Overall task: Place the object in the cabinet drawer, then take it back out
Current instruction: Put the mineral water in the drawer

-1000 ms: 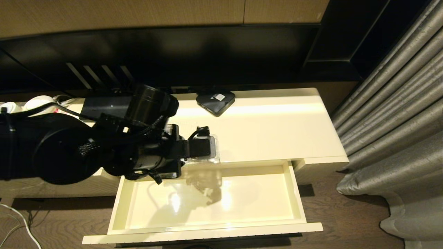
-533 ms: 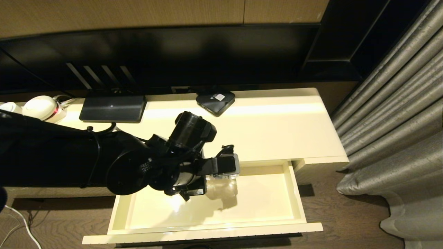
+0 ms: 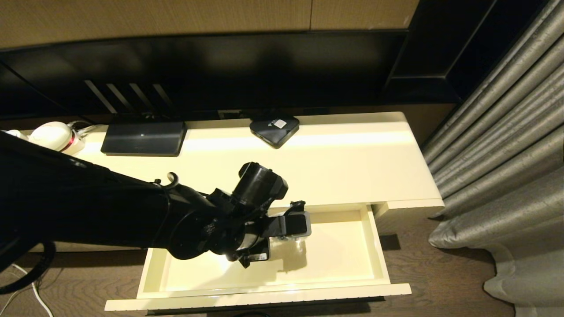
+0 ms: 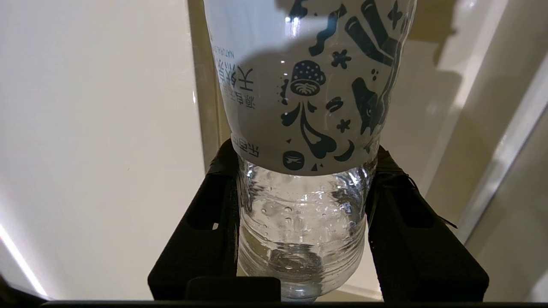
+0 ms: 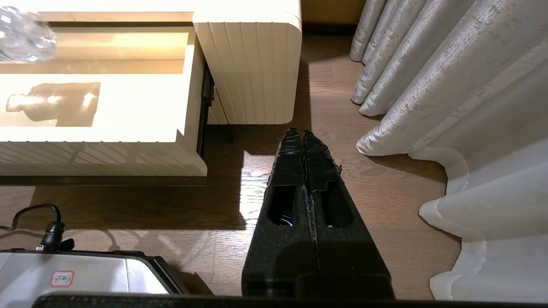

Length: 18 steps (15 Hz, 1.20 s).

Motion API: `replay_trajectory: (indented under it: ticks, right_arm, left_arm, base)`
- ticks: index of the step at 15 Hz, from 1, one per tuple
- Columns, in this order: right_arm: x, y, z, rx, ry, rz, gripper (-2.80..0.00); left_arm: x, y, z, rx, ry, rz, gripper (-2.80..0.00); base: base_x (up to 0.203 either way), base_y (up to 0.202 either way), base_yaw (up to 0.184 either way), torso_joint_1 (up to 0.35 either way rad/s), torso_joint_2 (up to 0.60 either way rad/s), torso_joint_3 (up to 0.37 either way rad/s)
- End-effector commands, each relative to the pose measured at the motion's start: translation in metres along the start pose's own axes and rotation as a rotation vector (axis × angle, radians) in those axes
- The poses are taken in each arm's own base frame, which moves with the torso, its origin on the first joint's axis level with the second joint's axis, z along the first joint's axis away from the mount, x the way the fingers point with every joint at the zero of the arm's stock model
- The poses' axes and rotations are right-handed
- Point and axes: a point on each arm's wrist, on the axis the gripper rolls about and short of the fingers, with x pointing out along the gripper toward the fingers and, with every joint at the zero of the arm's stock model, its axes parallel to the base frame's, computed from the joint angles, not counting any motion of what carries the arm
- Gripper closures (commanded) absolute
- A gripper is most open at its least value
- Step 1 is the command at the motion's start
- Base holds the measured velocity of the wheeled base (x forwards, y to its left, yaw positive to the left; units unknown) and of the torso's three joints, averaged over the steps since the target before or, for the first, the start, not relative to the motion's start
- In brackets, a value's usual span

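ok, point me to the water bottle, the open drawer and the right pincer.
water bottle [image 4: 299,107]: left wrist view, on the printed label.
open drawer [image 3: 343,259]: head view, on the bare interior floor.
right pincer [image 5: 303,136]: right wrist view, at the closed fingertips above the wood floor.

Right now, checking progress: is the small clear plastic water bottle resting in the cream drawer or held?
Held: left gripper clamps the water bottle above the open drawer.
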Motion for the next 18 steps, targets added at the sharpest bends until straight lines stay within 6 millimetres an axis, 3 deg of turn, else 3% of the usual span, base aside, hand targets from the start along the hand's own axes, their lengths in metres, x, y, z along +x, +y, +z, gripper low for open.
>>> replay_trajectory:
  ticks: [1, 7, 16, 17, 18]
  right_arm:
    - [0.000, 0.000, 0.000, 0.000, 0.001, 0.001, 0.00]
    - [0.000, 0.000, 0.000, 0.000, 0.001, 0.001, 0.00]
    - [0.000, 0.000, 0.000, 0.000, 0.003, 0.001, 0.00]
    - [0.000, 0.000, 0.000, 0.000, 0.001, 0.001, 0.00]
    - [0.000, 0.000, 0.000, 0.000, 0.001, 0.001, 0.00]
  left_arm:
    - [0.030, -0.013, 0.002, -0.007, 0.026, -0.026, 0.00]
    - [0.057, -0.015, 0.007, 0.006, 0.043, -0.033, 0.00]
    - [0.079, -0.019, 0.009, 0.084, 0.063, -0.050, 0.00]
    - [0.081, -0.020, 0.009, 0.084, 0.065, -0.052, -2.80]
    - [0.083, -0.021, 0.009, 0.085, 0.068, -0.056, -2.80]
  base:
    - [0.000, 0.000, 0.000, 0.000, 0.00, 0.000]
    - [0.000, 0.000, 0.000, 0.000, 0.00, 0.000]
    - [0.000, 0.000, 0.000, 0.000, 0.00, 0.000]
    - [0.000, 0.000, 0.000, 0.000, 0.00, 0.000]
    - [0.000, 0.000, 0.000, 0.000, 0.00, 0.000]
